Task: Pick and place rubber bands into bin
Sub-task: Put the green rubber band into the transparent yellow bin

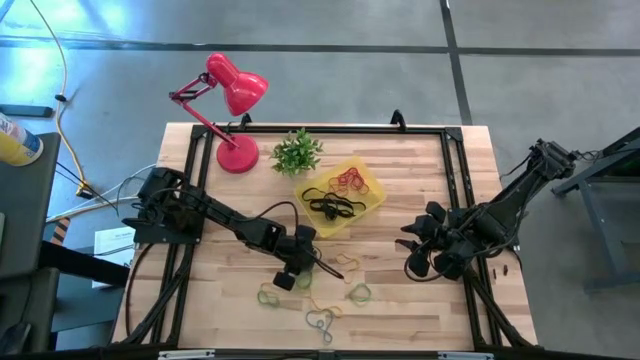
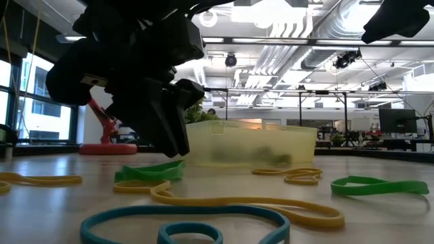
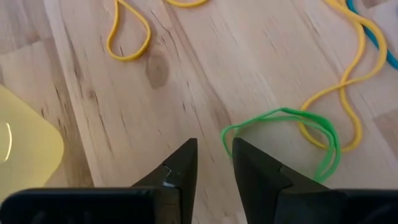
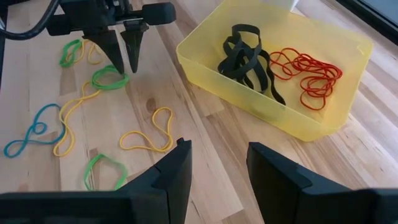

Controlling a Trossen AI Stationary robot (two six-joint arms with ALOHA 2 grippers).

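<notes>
Left gripper [image 3: 214, 163]: fingers narrowly parted, empty, tips at a thin green rubber band [image 3: 311, 134] on pale wood grain.
Right gripper [image 4: 219, 168]: apart, empty.
Bin [image 4: 205, 59]: translucent yellow; right wrist view shows black bands [image 4: 245, 56], red bands [image 4: 308, 71] inside; low view blurs them, perhaps.

Bright, even light; blurred foreground

- You are seeing one yellow bin [image 4: 323, 127], one red lamp [image 1: 232, 100] and one green plant [image 1: 296, 152].
- Two grippers are showing: left [image 4: 124, 59], right [image 4: 217, 177].
- Loose bands on the table [image 4: 205, 124] are numbering about three green [image 4: 109, 79], three yellow [image 4: 148, 140], one blue [image 4: 28, 137].
</notes>
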